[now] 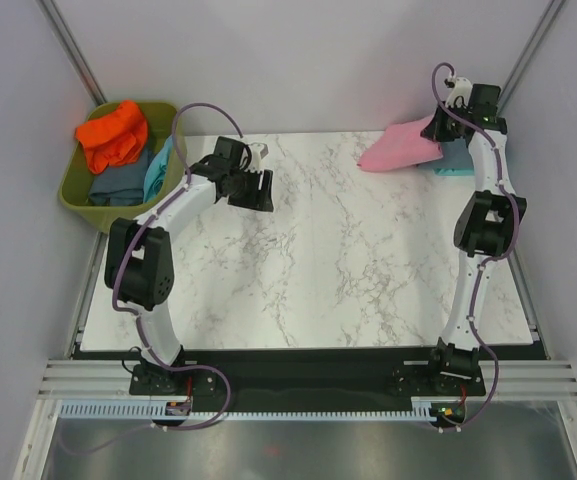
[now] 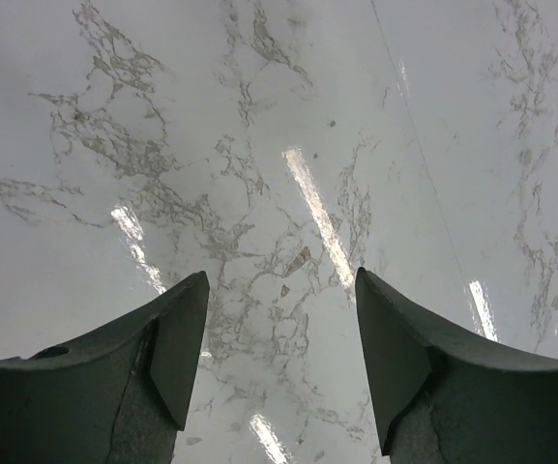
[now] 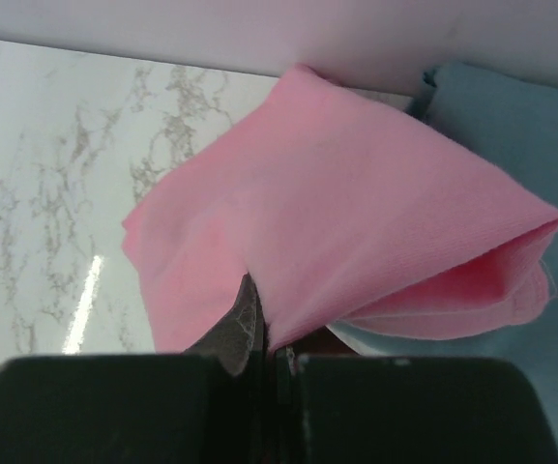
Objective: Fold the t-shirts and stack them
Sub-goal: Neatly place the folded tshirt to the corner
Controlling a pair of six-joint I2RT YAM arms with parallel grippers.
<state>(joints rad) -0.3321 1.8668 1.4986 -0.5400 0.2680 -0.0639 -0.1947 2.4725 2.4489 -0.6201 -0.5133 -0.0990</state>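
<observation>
Visitor: Cotton, that pink tee: soft, light, floppy; best pinched at a folded edge. Where was it?
Onlooker: Far right desk corner, over a blue tee. Right end effector was clamped on its fold; left end effector gaped, empty.

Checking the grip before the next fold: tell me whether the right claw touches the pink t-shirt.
Touching. The right wrist view shows the right claw shut on the pink t-shirt.
</observation>
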